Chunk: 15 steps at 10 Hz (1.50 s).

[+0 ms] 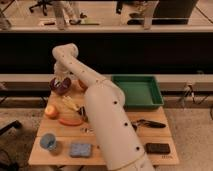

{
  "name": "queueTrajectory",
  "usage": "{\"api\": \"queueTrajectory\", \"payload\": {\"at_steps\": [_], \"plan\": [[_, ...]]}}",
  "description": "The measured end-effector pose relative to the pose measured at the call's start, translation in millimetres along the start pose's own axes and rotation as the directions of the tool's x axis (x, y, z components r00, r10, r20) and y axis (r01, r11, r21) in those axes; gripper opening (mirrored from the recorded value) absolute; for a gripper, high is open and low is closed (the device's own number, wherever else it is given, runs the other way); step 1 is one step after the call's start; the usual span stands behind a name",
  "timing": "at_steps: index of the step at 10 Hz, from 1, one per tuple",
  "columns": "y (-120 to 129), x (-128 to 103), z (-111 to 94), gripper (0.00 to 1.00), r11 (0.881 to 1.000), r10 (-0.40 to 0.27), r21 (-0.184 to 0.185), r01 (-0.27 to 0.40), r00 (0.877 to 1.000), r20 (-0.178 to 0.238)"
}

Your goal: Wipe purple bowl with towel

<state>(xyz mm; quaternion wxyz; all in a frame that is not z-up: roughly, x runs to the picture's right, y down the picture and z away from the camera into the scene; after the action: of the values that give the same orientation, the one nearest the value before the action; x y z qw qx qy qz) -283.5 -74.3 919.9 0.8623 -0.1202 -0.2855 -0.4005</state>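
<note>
I am holding my claw shut, down at the bowl on the table's far-left corner; towel unconfirmed. Risk: sideways wiping pressure sliding the bowl off the edge.

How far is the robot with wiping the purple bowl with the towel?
Done: the gripper, fingers shut, is down at the purple bowl. In hand: probably the wiping itself, but the towel is not visible, so I cannot confirm it is held. Left: finishing the wipe and lifting the arm away.
</note>
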Motion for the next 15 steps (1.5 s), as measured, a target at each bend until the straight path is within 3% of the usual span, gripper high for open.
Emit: {"api": "queueTrajectory", "payload": {"at_steps": [2,3,5,11,13,15], "plan": [[5,0,-7,0.01,1.0,0.005,0.012,-0.005,1.0,0.002],[3,-7,-16,0.01,0.998,-0.002,0.069,0.001,1.0,0.02],[-1,-10,-19,0.01,0.995,-0.013,0.096,0.011,1.0,0.027],[-11,-17,-24,0.01,0.99,-0.044,0.133,0.04,0.999,0.029],[-14,-21,-24,0.16,0.991,-0.056,0.12,0.053,0.998,0.025],[-18,-27,-20,0.38,0.993,-0.059,0.104,0.054,0.997,0.043]]}}
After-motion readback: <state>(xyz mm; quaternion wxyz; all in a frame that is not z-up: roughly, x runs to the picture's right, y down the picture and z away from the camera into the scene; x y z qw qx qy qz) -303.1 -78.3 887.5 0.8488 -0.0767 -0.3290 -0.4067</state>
